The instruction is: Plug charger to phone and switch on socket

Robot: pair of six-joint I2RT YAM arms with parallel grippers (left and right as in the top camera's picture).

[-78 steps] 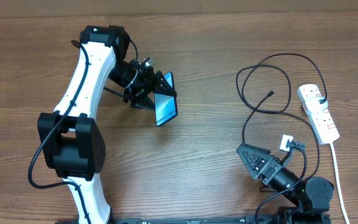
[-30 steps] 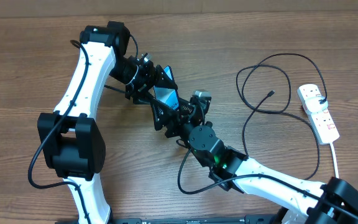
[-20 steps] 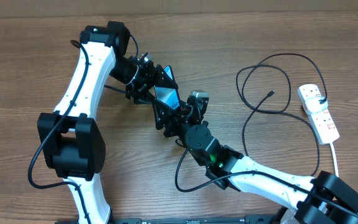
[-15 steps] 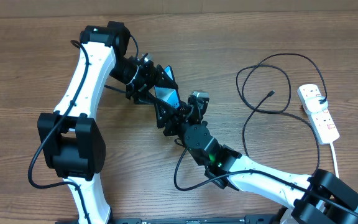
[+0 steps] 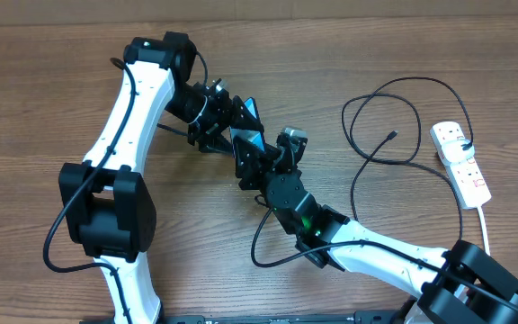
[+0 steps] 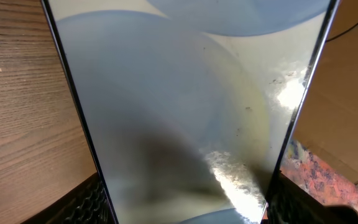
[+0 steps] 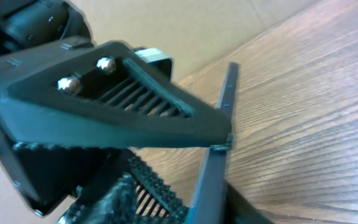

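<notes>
Left end effector (image 5: 237, 122): pinched phone (image 6: 185, 106) across its width, above table (image 5: 52, 81).
Right end effector (image 5: 252, 160): at phone's edge; grip could not be told.
Charger (image 5: 418, 112): looped beside socket (image 5: 461, 162).

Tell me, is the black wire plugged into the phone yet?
Not plugged in. The charger connector lies loose on the table, well apart from the phone, which the left gripper holds up.

One phone (image 5: 247, 135), one charger (image 5: 392, 136), one socket (image 5: 461, 162)
</notes>
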